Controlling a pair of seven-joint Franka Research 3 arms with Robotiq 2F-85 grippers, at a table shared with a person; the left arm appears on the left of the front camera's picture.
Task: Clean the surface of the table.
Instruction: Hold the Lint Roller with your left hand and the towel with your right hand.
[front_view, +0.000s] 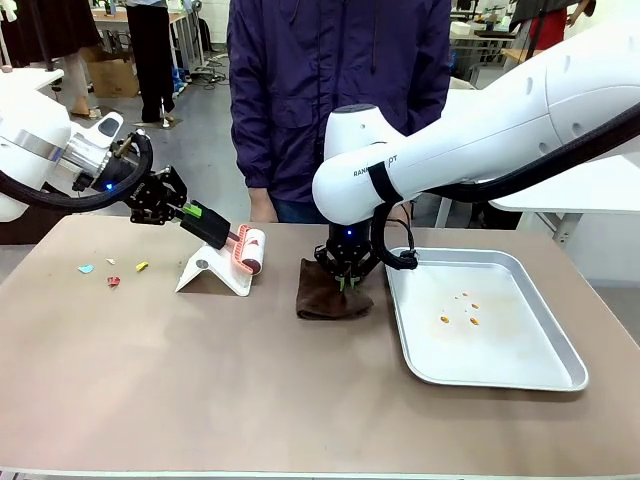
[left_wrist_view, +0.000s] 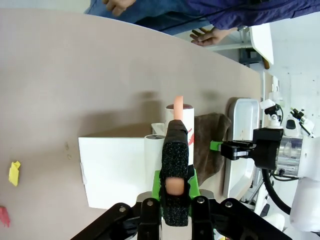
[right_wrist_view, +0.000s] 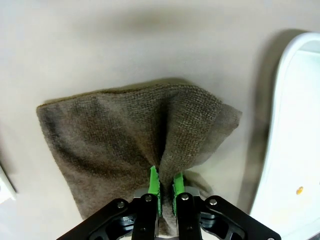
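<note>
Left tool (front_view: 200, 216) clamped on one lint roller (front_view: 252, 250), right tool (front_view: 347, 280) pinching one cloth (front_view: 320, 297)

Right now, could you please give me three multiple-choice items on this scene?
1. Relative to the cloth, the tray lies: A) to the robot's left B) to the robot's right C) underneath
2. The cloth is: A) brown B) white C) blue
3. The right gripper is: A) open B) shut on the cloth C) shut on the tray's rim
Answers: 1 B, the tray sits toward the robot's right; 2 A, brown weave; 3 B, its pads pinch a cloth fold.
</note>
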